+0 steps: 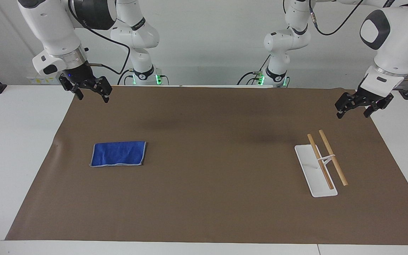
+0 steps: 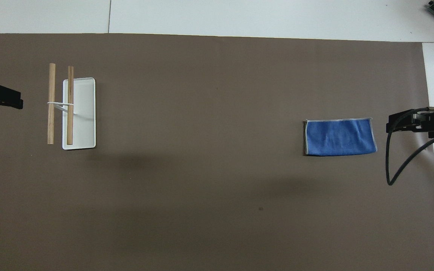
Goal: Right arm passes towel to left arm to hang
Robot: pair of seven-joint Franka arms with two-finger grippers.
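Note:
The blue towel [image 1: 119, 153] [image 2: 339, 137] lies folded flat on the brown mat toward the right arm's end of the table. My right gripper [image 1: 92, 95] [image 2: 399, 123] hangs open and empty in the air over the mat's edge at that end, apart from the towel. At the left arm's end stands a small rack [image 1: 326, 159] [image 2: 60, 103] with two wooden bars on a white base [image 1: 317, 177] [image 2: 85, 113]. My left gripper [image 1: 354, 111] [image 2: 8, 98] hangs open and empty over the mat's edge beside the rack.
A brown mat [image 1: 207, 177] [image 2: 202, 169] covers most of the white table [image 1: 12, 141]. A loose black cable [image 2: 401, 162] loops down from the right wrist. Both arm bases [image 1: 143, 74] stand at the table's edge.

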